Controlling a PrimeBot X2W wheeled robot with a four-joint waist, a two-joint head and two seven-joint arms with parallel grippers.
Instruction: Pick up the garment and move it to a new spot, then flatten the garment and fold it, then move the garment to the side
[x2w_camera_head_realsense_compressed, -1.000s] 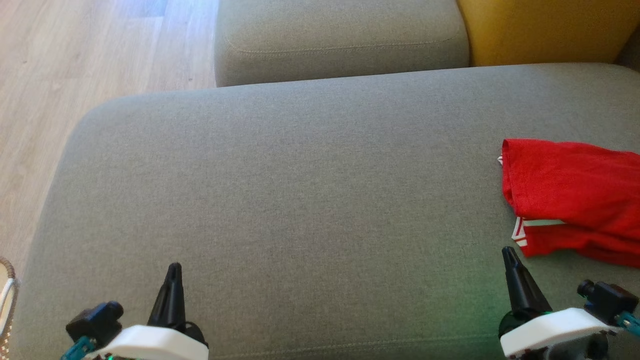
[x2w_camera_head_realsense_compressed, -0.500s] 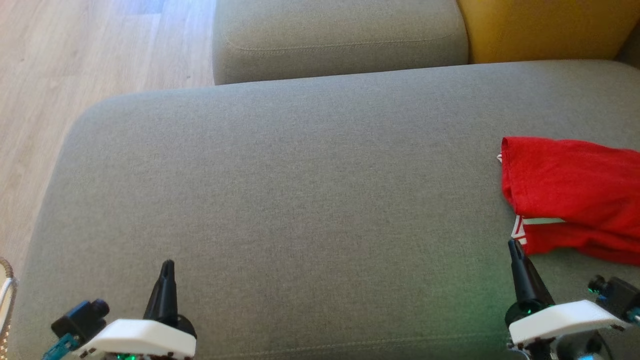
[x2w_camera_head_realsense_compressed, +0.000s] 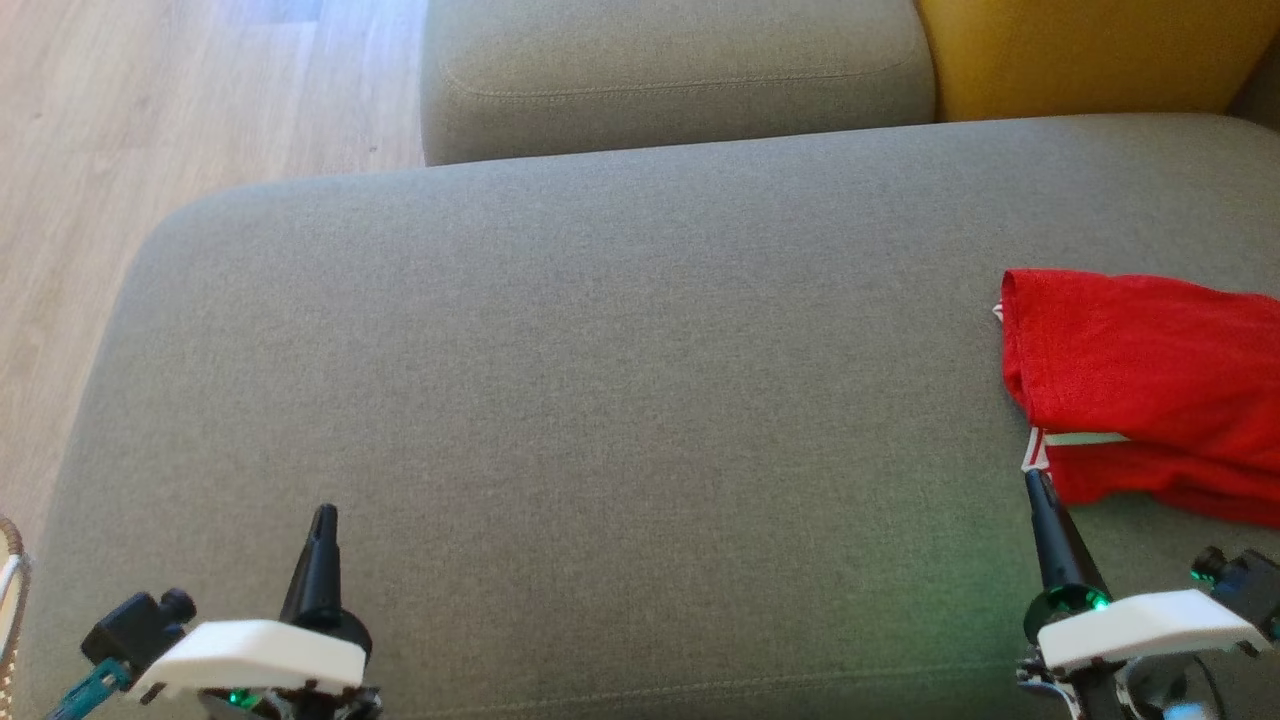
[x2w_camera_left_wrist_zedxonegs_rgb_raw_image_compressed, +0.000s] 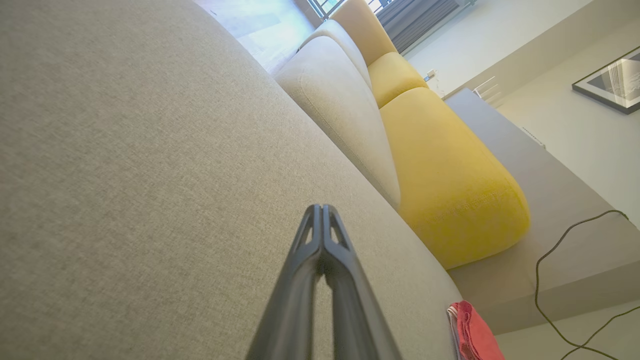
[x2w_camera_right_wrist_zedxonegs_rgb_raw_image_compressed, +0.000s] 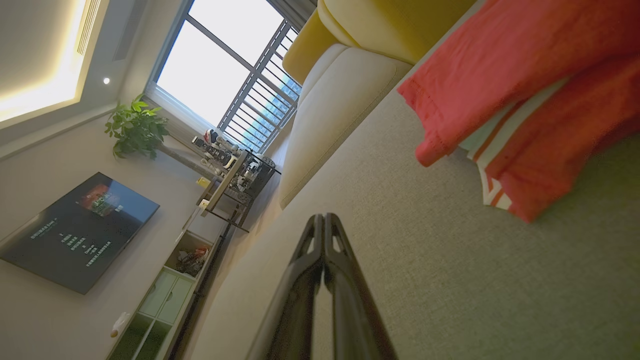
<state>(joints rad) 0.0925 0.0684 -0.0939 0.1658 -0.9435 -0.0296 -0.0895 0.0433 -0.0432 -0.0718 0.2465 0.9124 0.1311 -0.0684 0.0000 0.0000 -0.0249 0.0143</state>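
A red garment (x2w_camera_head_realsense_compressed: 1150, 385) with a white striped edge lies folded at the right side of the grey sofa seat (x2w_camera_head_realsense_compressed: 600, 380), cut off by the frame's right edge. My right gripper (x2w_camera_head_realsense_compressed: 1034, 480) hovers just below its lower left corner, fingers pressed together and empty. In the right wrist view the garment (x2w_camera_right_wrist_zedxonegs_rgb_raw_image_compressed: 530, 95) fills the upper right, above and right of the shut fingertips (x2w_camera_right_wrist_zedxonegs_rgb_raw_image_compressed: 324, 217). My left gripper (x2w_camera_head_realsense_compressed: 324, 513) is shut and empty over the seat's front left; its wrist view shows the garment (x2w_camera_left_wrist_zedxonegs_rgb_raw_image_compressed: 472, 332) far off at the lower right.
A grey back cushion (x2w_camera_head_realsense_compressed: 670, 70) and a yellow cushion (x2w_camera_head_realsense_compressed: 1090, 55) stand behind the seat. Wooden floor (x2w_camera_head_realsense_compressed: 130, 130) lies to the left, and a woven basket rim (x2w_camera_head_realsense_compressed: 10, 590) shows at the lower left edge.
The head camera has tilted slightly, shifting the picture. Both grippers sit a little higher in the frame, and the right tip now stands closer to the garment's striped corner.
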